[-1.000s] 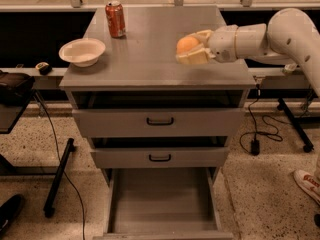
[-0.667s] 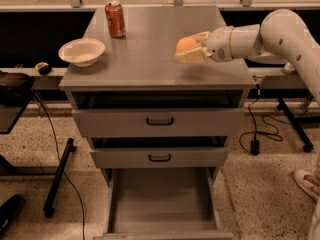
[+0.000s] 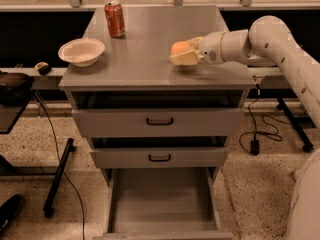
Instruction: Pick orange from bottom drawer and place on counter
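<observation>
The orange is between the fingers of my gripper, just above or touching the counter right of its middle. The gripper is opening around the orange; my white arm reaches in from the right. The bottom drawer is pulled open below, and its grey floor is bare.
A red soda can stands at the counter's back left. A white bowl sits at its left edge. Two upper drawers with black handles are closed. Cables and a stand leg lie on the floor at left; a cable lies at right.
The gripper has moved a little to the left and down with the orange, closer to the counter surface.
</observation>
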Robot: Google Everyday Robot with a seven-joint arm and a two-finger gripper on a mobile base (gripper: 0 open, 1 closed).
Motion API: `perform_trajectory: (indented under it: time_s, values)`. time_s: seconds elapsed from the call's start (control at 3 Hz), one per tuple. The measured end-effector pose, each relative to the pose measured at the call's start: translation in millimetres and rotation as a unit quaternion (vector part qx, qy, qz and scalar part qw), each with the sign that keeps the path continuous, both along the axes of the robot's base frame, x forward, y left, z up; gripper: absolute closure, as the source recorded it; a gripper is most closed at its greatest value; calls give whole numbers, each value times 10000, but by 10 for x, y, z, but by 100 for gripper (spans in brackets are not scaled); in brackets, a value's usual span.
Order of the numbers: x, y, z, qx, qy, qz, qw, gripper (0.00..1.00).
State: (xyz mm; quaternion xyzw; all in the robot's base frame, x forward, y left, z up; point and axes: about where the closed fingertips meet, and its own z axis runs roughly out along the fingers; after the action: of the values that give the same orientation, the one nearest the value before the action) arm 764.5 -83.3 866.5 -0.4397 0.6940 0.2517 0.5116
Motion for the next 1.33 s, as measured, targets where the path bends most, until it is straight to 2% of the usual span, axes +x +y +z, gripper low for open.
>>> perform_trajectory:
  time_s: [0.33,0.67,1.0,1.33]
  values:
    - [41,-6,-111,-71,200,-63,9998,53]
    - [44,-7,-119,-75,216,-69,9997,22]
    - [44,-6,-119,-75,216,-69,9997,0]
    - [43,4,-119,-73,219,-55,9997,0]
